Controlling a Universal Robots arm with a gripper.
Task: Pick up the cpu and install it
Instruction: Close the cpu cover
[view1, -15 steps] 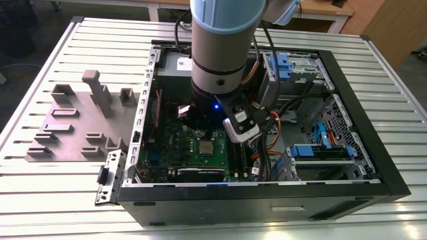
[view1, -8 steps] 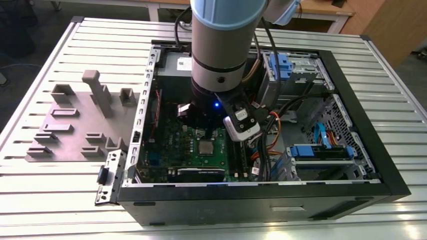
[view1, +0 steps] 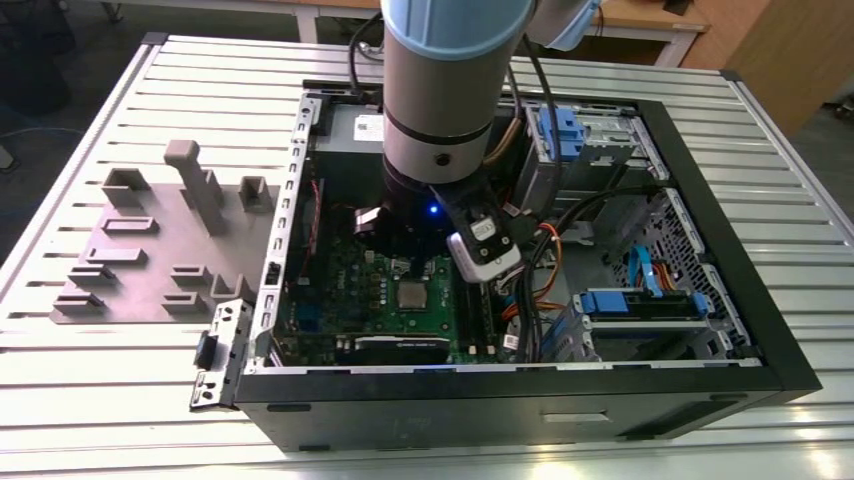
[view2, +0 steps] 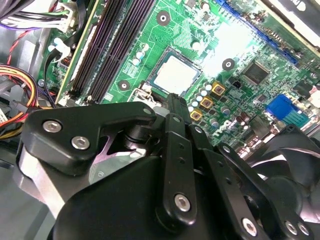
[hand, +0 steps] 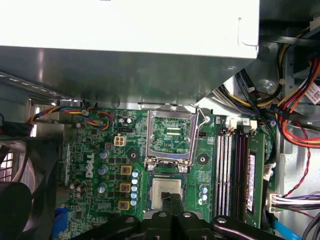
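Cpu (hand: 161, 192) lies flat in its square seat on the green board (hand: 100, 150), just below the shiny metal frame (hand: 149, 137), which is flipped open and stands up from the board. In the second wrist view the cpu (view2: 175, 75) shows its silver-grey top, with little round parts and gold squares beside it. The tool (hand: 172, 197) hangs right over the near edge of the cpu. Its two thin black tips are pressed together and nothing is between them. I cannot tell if the tips touch the cpu. In the second wrist view the tool (view2: 173, 97) points down at the same edge of the chip. Long black slots (hand: 227, 170) run beside the cpu's seat. In the exterior view the big grey arm (view1: 447, 100) reaches down into the open black computer case (view1: 534, 385), and the cpu (view1: 411, 295) is a small pale square near the middle of the board (view1: 360, 290). The case lies on a silver tabletop (view1: 134, 400). Grey blocks (view1: 147, 250) stand on the tabletop at the exterior view's left, well apart from the cpu.
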